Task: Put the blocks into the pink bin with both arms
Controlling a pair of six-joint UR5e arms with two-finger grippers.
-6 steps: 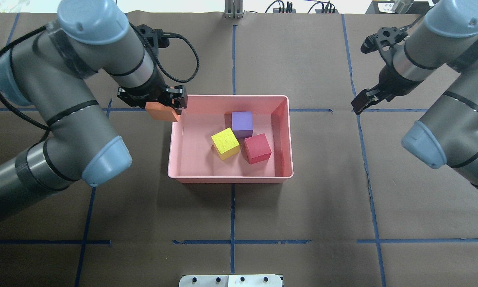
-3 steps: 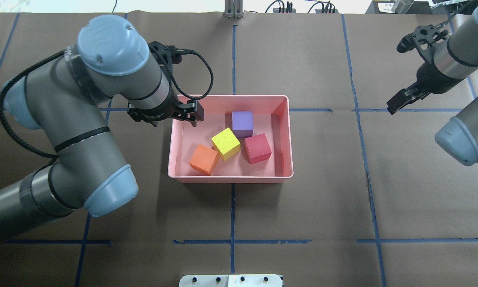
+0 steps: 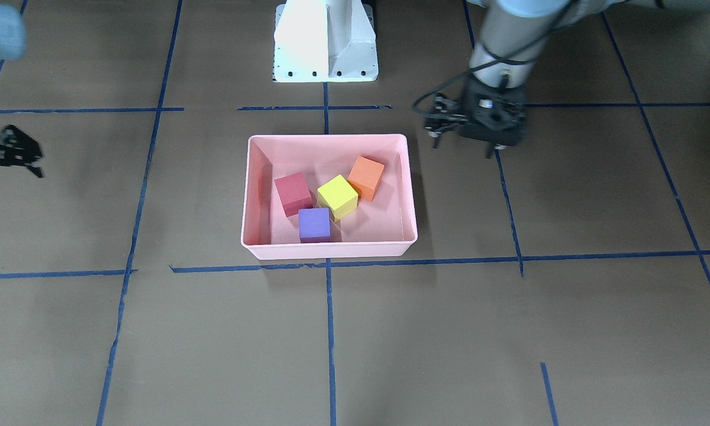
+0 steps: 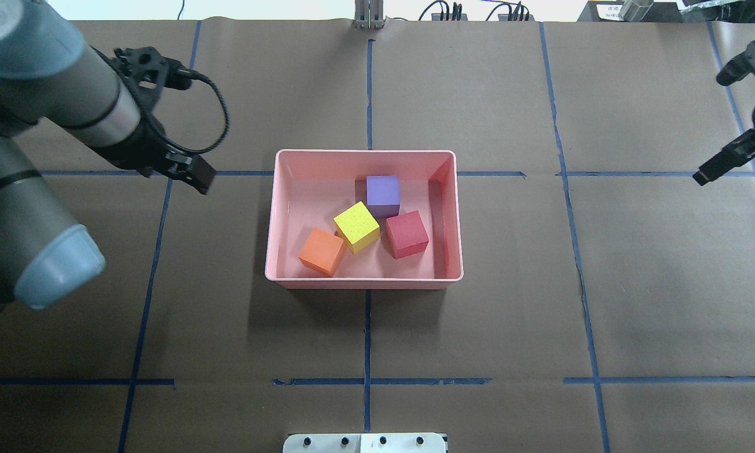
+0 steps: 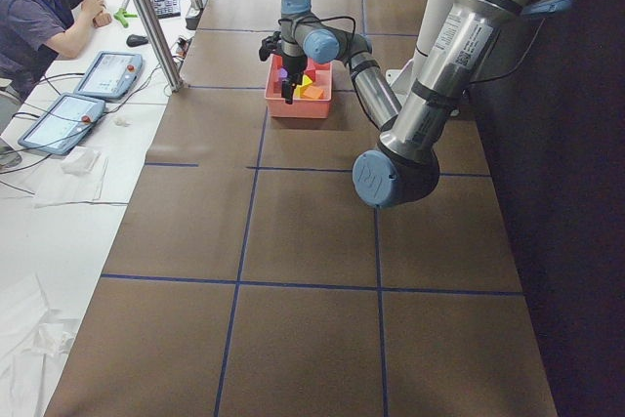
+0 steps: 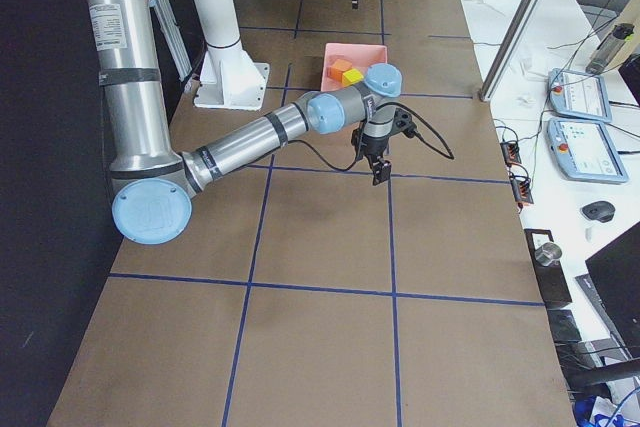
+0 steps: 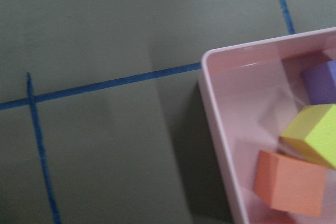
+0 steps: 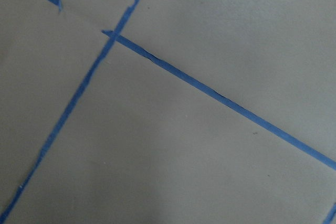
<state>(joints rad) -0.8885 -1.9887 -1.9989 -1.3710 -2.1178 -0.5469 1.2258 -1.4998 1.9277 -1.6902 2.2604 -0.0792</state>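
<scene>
while the blocks (image 4: pixel 357 226) lie in the pink bin (image 4: pixel 365 284), left fingers (image 4: pixel 196 177) and right fingers (image 4: pixel 714 168) hang empty, both wide open

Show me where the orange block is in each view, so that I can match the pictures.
Exterior front-facing: orange block, upper right in the pink bin.
Overhead exterior: block, lower left in the bin.
Exterior left: block, far, bin's near right corner.
Exterior right: block, far, in the bin.
Left wrist-mounted: block, bottom right.
Right wrist-mounted: not in it.
Landmark: yellow block beside it.
</scene>
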